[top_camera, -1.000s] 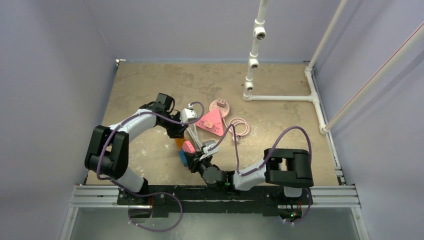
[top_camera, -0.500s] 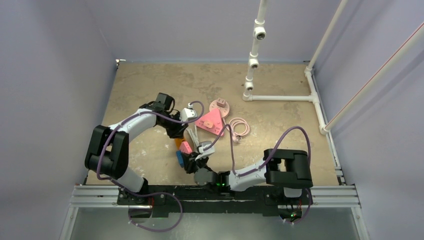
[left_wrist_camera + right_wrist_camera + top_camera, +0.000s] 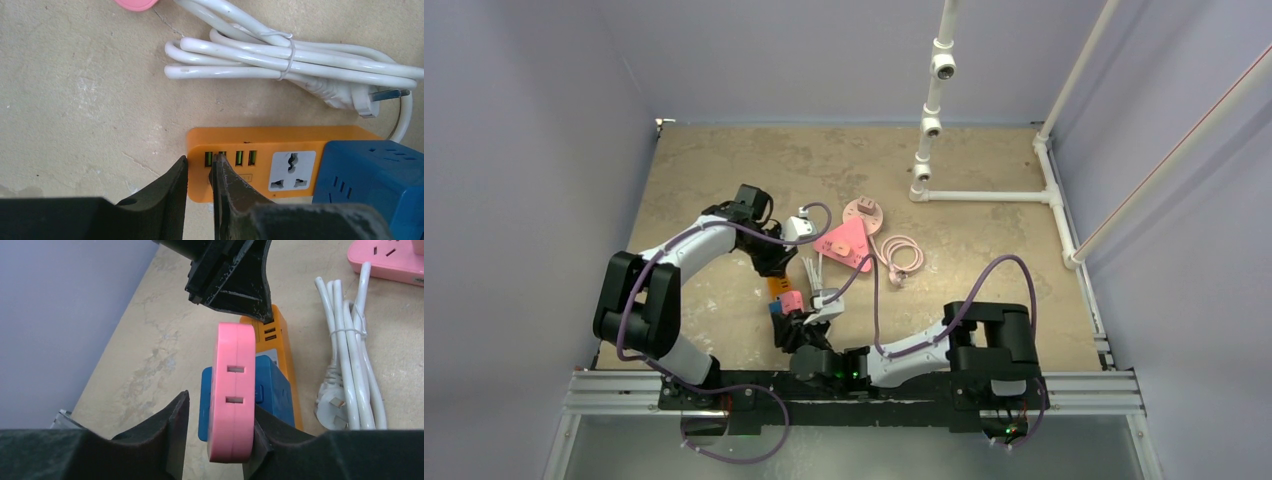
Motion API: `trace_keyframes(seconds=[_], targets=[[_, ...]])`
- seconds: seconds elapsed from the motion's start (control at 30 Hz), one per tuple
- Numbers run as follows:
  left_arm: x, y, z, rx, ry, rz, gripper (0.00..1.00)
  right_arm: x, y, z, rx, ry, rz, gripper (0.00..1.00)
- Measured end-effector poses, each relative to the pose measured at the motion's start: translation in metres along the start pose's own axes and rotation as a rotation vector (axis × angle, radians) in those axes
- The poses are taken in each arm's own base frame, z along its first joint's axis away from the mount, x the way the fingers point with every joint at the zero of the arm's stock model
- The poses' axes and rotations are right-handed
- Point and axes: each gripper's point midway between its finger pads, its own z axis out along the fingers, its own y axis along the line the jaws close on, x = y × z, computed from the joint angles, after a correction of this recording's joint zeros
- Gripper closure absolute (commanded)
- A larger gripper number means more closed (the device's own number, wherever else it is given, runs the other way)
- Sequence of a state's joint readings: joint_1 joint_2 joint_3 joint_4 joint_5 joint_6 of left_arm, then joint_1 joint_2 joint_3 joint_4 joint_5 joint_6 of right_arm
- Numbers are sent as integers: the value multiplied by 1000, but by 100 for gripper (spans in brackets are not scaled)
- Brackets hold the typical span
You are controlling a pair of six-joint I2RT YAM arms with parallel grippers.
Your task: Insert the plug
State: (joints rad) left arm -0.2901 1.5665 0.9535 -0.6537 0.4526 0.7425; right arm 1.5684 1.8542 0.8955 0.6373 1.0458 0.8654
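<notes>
The pink plug (image 3: 234, 390) stands on edge against the blue adapter cube (image 3: 272, 390), which sits on the orange power strip (image 3: 300, 137). My right gripper (image 3: 220, 407) straddles the plug, open. Its right finger touches the plug's side and its left finger (image 3: 172, 420) stands clear with a gap. My left gripper (image 3: 199, 167) is shut on the strip's end by the green USB ports, one finger on the end edge and one on the top face. From above, the plug (image 3: 792, 300) lies between the two grippers.
A tied white cable bundle (image 3: 280, 60) with its own plug (image 3: 360, 97) lies just beyond the strip. A pink triangular socket block (image 3: 846, 243), a round pink one (image 3: 863, 211) and a coiled pink cord (image 3: 902, 255) lie further back. White pipes (image 3: 934, 120) stand at the back right.
My right gripper has opened off the pink plug, and the right arm has swung left and nearer the front edge. The strip with its adapters shifted slightly left. The left gripper kept its hold.
</notes>
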Motion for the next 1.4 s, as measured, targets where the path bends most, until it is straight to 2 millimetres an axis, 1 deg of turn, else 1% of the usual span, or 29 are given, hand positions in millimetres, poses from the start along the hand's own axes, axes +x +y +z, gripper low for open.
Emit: trace_keyframes(seconds=[0.07,0.17,0.23,0.37,0.5,0.67,0.77,0.87,0.93,1.0,1.1,1.17,1.23,1.3,1.4], targets=[[1,0,-2,-3,10,-3,95,0,2,-1,6,2,8,49],[2,0,-5,-10,21,-6,95,0,5,-1,13,5,28,48],[5,1,-7,-16,32,-11,95,-1,6,-2,18,10,28,45],[5,2,-11,-27,40,-29,96,-2,7,-6,20,29,8,44],[7,-2,-14,-19,48,-45,96,-1,8,-10,22,52,-20,41],[4,-5,-19,-15,37,-46,96,-1,10,-12,25,68,-28,40],[1,-6,-22,-17,28,-46,96,-1,10,-12,33,74,-34,36],[0,-7,-23,-10,16,-61,96,-6,10,-16,35,94,-49,36],[-1,-7,-24,-5,7,-76,96,-10,5,-19,46,123,-73,33],[-5,-6,-27,-3,-5,-83,96,-15,-1,-20,65,155,-81,32],[-10,-4,-29,-5,-25,-96,97,-32,-18,-9,120,199,-56,30],[-11,-3,-30,-5,-34,-105,97,-46,-31,1,167,220,-19,28],[-11,-2,-31,-4,-40,-116,97,-56,-44,8,217,237,6,21],[-11,-2,-31,-2,-45,-127,97,-54,-51,6,243,277,11,19],[-12,-3,-32,4,-52,-135,96,-39,-55,-8,263,375,6,19]])
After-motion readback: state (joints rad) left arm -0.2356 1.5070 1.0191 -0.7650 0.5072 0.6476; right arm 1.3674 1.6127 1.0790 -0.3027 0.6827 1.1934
